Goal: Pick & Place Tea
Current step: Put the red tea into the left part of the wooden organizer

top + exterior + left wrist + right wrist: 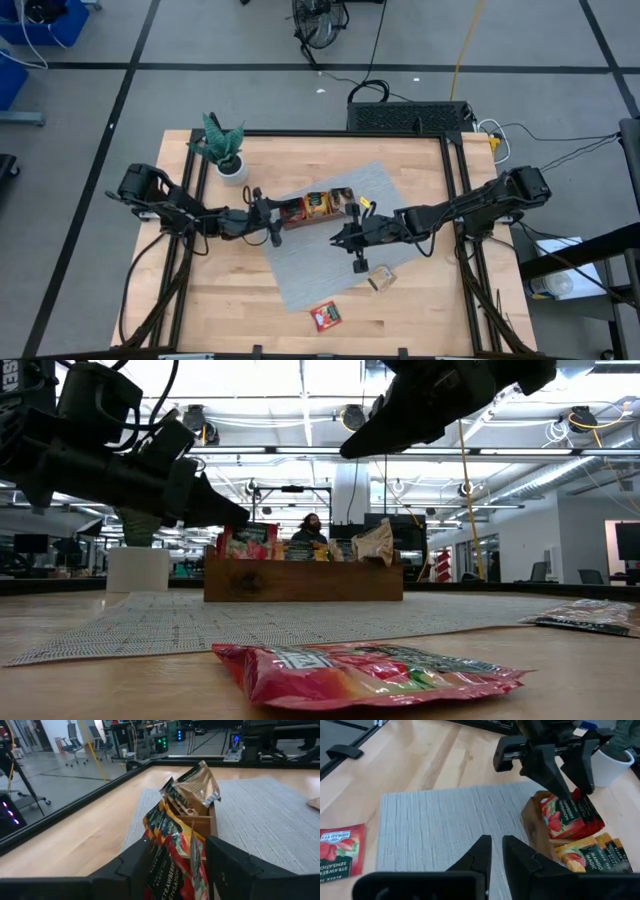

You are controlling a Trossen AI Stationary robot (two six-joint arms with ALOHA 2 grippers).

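A brown wooden tray [318, 208] stands on a grey mat [320, 265] and holds upright tea sachets: red ones [170, 855] at its left end, orange ones [590, 855] in the middle, and a pale brown one [200, 785] at the far end. My left gripper [177, 842] is open at the tray's left end, with a finger on either side of the red sachets' tops. My right gripper [496, 845] is shut and hangs above the mat, to the near right of the tray. One red sachet [324, 316] and one pale sachet [381, 278] lie flat on the table. My left gripper has its open fingers [555, 775] level beside the upper part of the red sachets [567, 815] standing in the tray's left compartment, coming from the table's left. Whether a finger touches them, I cannot tell.
A potted plant [225, 150] in a white pot stands at the far left, behind my left arm. A black frame [455, 200] runs around the table top. Bare wood lies near the front edge, around the loose red sachet [370, 670].
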